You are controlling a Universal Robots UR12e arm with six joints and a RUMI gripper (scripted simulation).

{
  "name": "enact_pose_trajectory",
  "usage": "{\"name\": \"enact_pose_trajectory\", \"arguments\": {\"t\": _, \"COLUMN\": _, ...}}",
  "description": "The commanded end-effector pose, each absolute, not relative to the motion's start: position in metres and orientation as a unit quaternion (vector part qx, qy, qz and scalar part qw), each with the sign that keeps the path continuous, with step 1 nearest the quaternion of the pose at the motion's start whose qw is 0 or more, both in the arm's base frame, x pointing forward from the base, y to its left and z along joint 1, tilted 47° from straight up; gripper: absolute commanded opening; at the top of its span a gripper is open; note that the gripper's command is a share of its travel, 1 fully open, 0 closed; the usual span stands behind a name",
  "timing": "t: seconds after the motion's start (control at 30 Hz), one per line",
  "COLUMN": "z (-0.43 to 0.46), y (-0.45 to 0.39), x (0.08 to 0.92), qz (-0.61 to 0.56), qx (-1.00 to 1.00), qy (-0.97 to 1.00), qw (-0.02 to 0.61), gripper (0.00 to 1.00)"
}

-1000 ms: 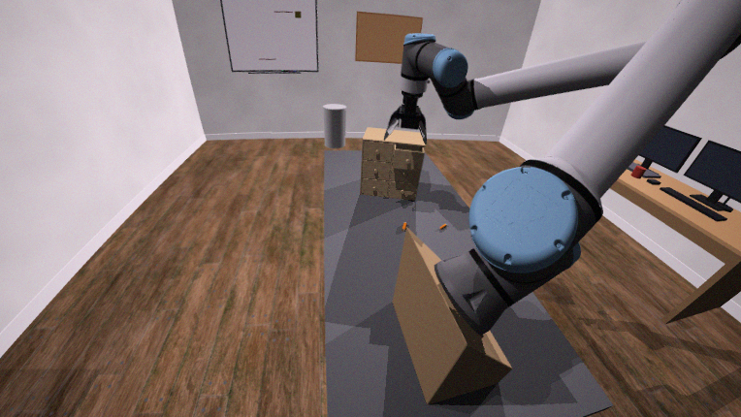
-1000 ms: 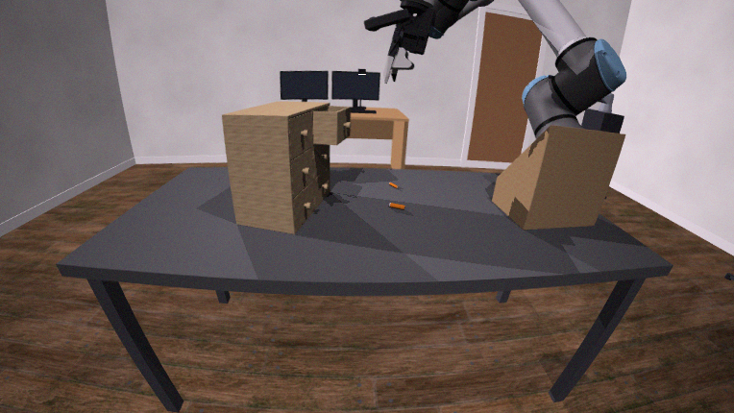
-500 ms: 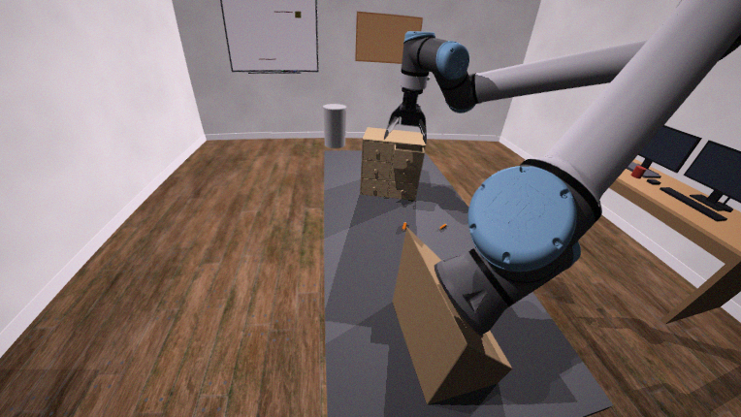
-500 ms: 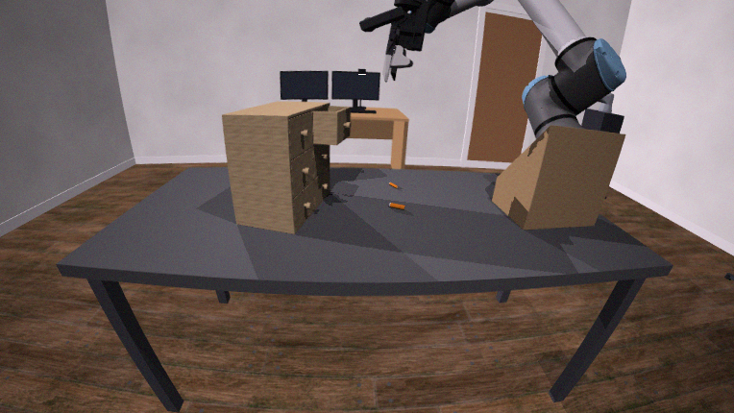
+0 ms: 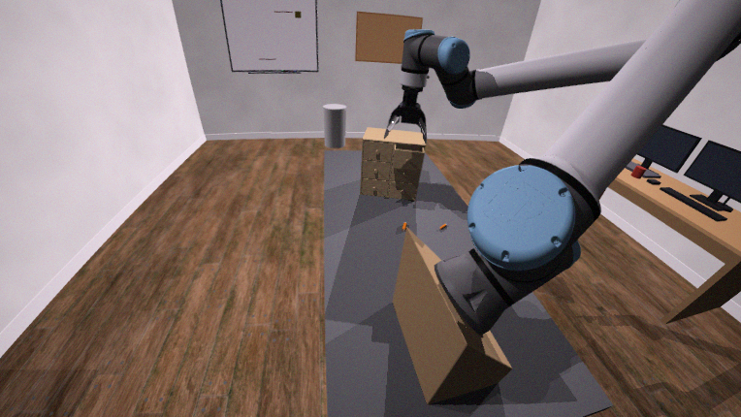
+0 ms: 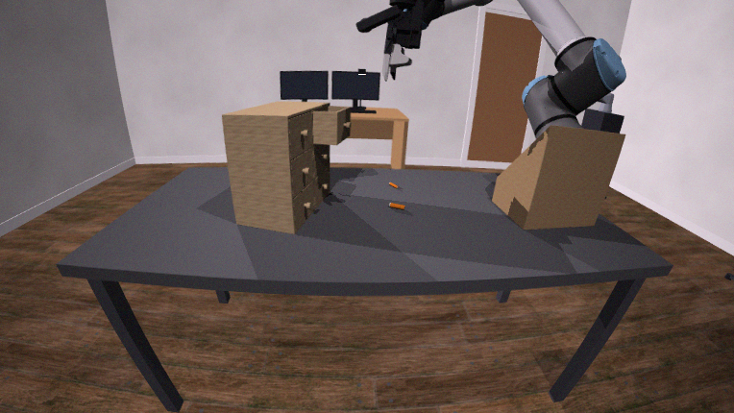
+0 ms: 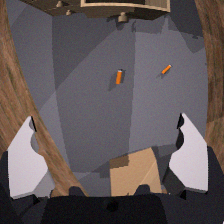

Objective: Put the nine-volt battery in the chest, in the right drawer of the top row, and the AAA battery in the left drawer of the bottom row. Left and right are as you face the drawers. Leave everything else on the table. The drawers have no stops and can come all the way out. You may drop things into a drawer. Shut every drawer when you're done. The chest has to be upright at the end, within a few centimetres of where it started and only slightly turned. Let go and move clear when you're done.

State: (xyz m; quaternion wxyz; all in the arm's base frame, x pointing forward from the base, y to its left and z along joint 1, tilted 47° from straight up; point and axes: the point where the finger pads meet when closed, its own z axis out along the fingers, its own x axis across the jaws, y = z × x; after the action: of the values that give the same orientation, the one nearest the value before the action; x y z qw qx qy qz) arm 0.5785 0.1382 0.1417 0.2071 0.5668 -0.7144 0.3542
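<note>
Wooden top-right drawer (image 5: 409,147) (image 6: 330,126) (image 7: 127,7) pulled out, its inside mostly hidden.

The black two-jaw gripper with pale metal fingers (image 5: 405,138) (image 6: 390,78) sits slightly farther toward the chest's side of the exterior view than in the earlier pictures, and its black body is a touch higher there — a small shift, carried through both half-second steps. In the top view, the round blue cap on the arm's dark grey wrist joint (image 5: 453,54) has risen and edged rightward in the picture — more plainly than the gripper below it, whose fingertips have barely moved there.
</note>
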Motion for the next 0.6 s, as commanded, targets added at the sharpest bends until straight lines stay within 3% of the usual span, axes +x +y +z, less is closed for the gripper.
{"name": "enact_pose_trajectory", "arguments": {"t": 0.0, "z": 0.1423, "y": 0.139, "x": 0.579, "qz": 0.349, "qx": 0.565, "qy": -0.717, "qw": 0.211, "gripper": 1.0}}
{"name": "enact_pose_trajectory", "arguments": {"t": 0.57, "z": 0.143, "y": 0.1397, "x": 0.5789, "qz": 0.339, "qx": 0.562, "qy": -0.722, "qw": 0.219, "gripper": 1.0}}
